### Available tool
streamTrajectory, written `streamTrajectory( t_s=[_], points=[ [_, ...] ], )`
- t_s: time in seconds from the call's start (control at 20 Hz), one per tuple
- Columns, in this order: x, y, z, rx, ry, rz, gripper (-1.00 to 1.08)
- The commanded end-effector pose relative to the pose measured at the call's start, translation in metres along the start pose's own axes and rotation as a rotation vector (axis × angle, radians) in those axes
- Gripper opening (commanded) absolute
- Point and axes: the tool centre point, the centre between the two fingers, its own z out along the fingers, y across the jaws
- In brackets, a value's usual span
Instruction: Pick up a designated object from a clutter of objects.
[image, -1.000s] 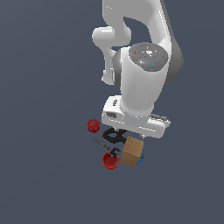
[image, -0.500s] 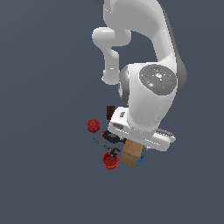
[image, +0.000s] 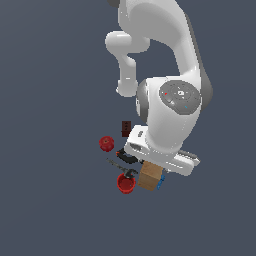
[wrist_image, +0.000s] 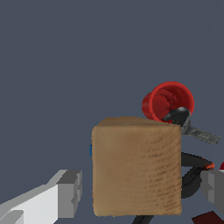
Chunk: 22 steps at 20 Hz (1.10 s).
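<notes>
The designated object, a light brown wooden block (wrist_image: 137, 166) with visible grain, fills the wrist view; it also shows as the wooden block (image: 150, 176) under the robot's hand in the exterior view. My gripper (wrist_image: 141, 190) is open and straddles the block, one grey finger (wrist_image: 70, 193) on one side and the other finger (wrist_image: 213, 186) on the far side, each with a gap to the wood. The clutter of objects surrounds it: a red cup (wrist_image: 167, 101) standing upright, a black spring clamp (wrist_image: 192, 175) and a wrench (wrist_image: 202, 134). In the exterior view the hand hides the fingers.
In the exterior view a red cup (image: 126, 183) stands on the block's left, with a red round piece (image: 106, 143) and a dark red-brown box (image: 126, 128) farther back. A small blue piece (image: 161, 181) touches the block's right side. The black clamp (image: 125, 156) sits beside the hand.
The arm has leaned over and its hand has come down closer onto the wooden block. The dark red-brown box now shows behind the hand. The objects have not moved.
</notes>
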Motion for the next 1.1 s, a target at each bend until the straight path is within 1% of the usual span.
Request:
streamTrajectory(
  t_s=[0.0,0.3,0.6,0.65,1.05],
  points=[
    [0.000,0.000,0.010,-0.001,-0.001,0.001,1.00],
    [-0.001,0.001,0.038,0.000,0.000,0.003,1.00],
    [0.000,-0.001,0.043,0.000,0.000,0.003,1.00],
    [0.000,-0.001,0.043,0.000,0.000,0.003,-1.00],
    [0.000,-0.001,0.043,0.000,0.000,0.003,-1.00]
  ],
)
